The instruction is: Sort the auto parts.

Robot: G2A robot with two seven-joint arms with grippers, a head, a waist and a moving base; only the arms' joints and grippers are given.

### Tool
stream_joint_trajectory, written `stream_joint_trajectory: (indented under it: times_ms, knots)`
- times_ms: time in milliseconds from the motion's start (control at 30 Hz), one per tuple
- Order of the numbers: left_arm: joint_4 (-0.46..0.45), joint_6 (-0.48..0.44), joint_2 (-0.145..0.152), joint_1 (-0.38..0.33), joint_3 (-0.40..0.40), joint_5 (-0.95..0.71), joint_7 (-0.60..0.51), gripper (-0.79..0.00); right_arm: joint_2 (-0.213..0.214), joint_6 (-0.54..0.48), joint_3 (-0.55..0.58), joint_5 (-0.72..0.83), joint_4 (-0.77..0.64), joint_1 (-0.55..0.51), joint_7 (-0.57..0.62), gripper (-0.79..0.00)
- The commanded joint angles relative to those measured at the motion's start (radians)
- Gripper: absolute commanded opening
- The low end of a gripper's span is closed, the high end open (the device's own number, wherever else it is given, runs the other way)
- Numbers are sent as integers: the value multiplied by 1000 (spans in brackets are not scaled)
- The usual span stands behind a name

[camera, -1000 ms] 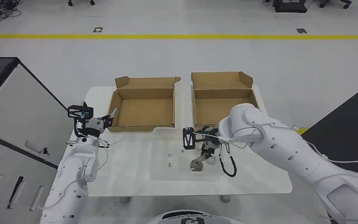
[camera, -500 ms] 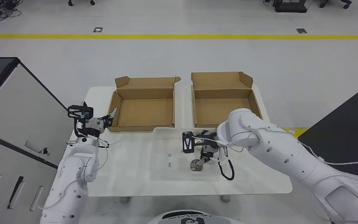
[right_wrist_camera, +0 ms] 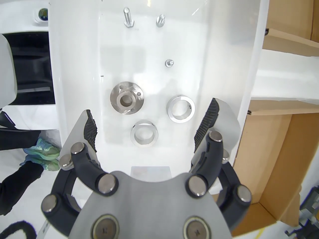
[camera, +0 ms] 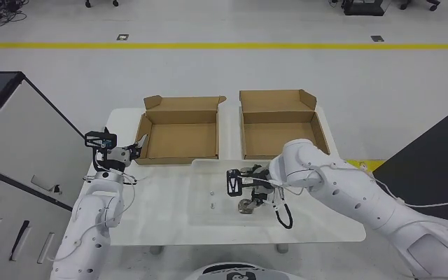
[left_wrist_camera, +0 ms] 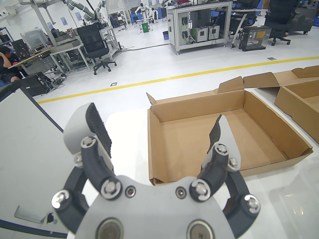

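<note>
Far left, the left gripper [left_wrist_camera: 155, 115] hangs spread, empty, facing a cardboard box [left_wrist_camera: 199, 111]. Just ahead of the right gripper [right_wrist_camera: 150, 108] — also spread — lie a flange [right_wrist_camera: 127, 100] and two collars [right_wrist_camera: 144, 133] [right_wrist_camera: 180, 108]: probably stiff, heavy, slick steel, best pinched across the rim.

We see a glossy white surface [camera: 168, 210] carrying bare silver metal: a flange [right_wrist_camera: 126, 98], one split collar [right_wrist_camera: 181, 108], another collar [right_wrist_camera: 144, 133] and three bolts [right_wrist_camera: 127, 18]. The left cardboard box [camera: 180, 140] and right cardboard box [camera: 280, 136] are plain tan-brown. The left claw [left_wrist_camera: 155, 111] and right claw [right_wrist_camera: 150, 105] are pale grey with black links and black, finely ribbed pads [right_wrist_camera: 205, 123]. A yellow line [camera: 224, 45] crosses the light grey floor [camera: 224, 70].
</note>
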Motion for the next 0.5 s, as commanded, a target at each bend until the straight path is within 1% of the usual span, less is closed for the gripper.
stream_joint_trajectory:
  times_ms: [0, 233, 467]
  knots:
    - [0, 0, 0, 0, 0, 0, 0, 0, -3, 26, -26, 4, -6, 16, 26, 0]
    - [0, 0, 0, 0, 0, 0, 0, 0, -29, 81, -138, 52, 28, 113, 81, 0]
    - [0, 0, 0, 0, 0, 0, 0, 0, -76, 101, -241, 91, 92, 203, 102, 0]
